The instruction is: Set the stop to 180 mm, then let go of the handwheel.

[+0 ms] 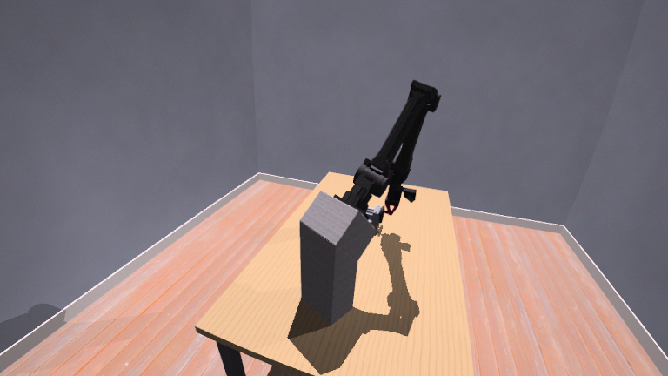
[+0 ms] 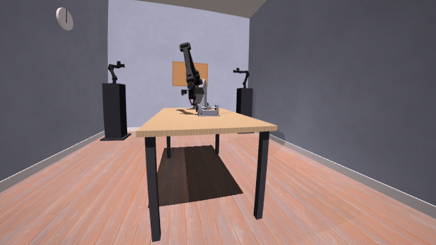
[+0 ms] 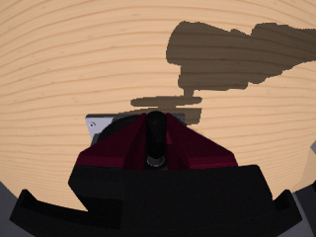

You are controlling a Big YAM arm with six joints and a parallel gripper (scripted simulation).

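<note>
The stop fixture (image 2: 208,110) is a small grey metal frame on the wooden table, next to a tall grey housing (image 1: 330,261). My gripper (image 3: 156,119) has dark red fingers and is shut on the handwheel, a dark knob (image 3: 156,134) seen between the fingers in the wrist view. A light grey corner of the fixture (image 3: 99,124) shows to the left of the fingers. In the top view the gripper (image 1: 390,208) sits low, just behind the housing, close to the table. The scale reading is not legible.
The arm (image 1: 404,135) rises from the far part of the table (image 1: 357,273) and casts a long shadow on it. Two black pedestals with small arms (image 2: 114,110) (image 2: 244,101) stand by the far wall.
</note>
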